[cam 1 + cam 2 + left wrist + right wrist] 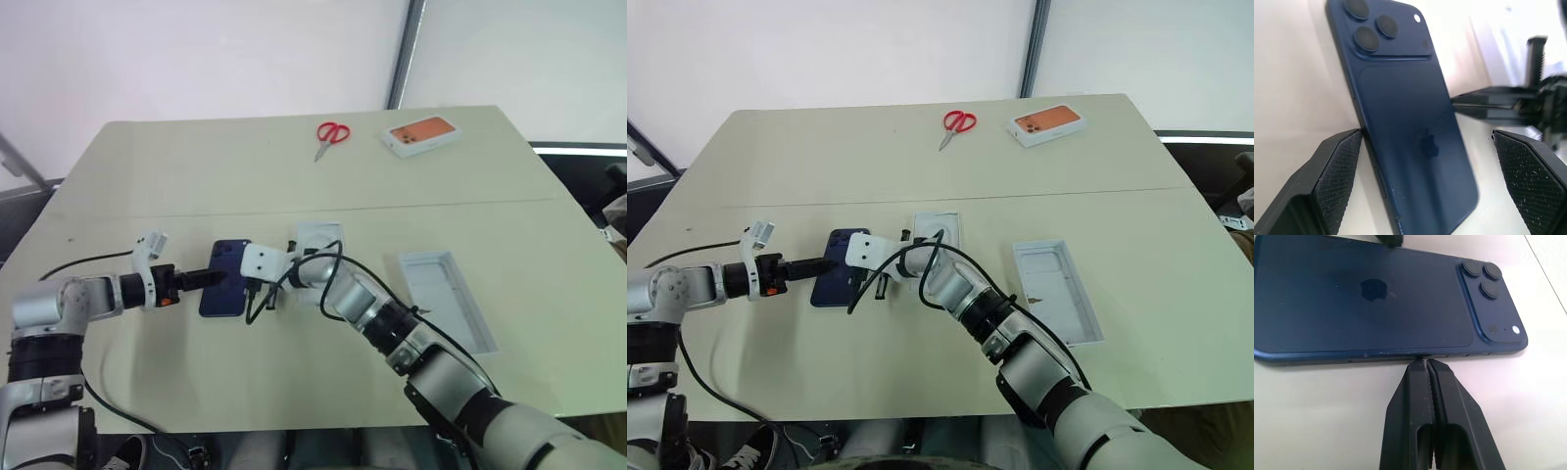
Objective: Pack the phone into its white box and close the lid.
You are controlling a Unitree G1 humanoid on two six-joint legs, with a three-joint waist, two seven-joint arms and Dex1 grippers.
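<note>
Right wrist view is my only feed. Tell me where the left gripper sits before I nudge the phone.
Observer: The left gripper is open and reaches in from the phone's opposite long side, its fingers spread over the phone.
Operator: Give me the white box's place.
Observer: The white box lies open side up on the table, to the robot's right of the phone and apart from it.
Operator: Name what lies further out.
Observer: Red scissors and a box with an orange top lie near the table's far edge.
</note>
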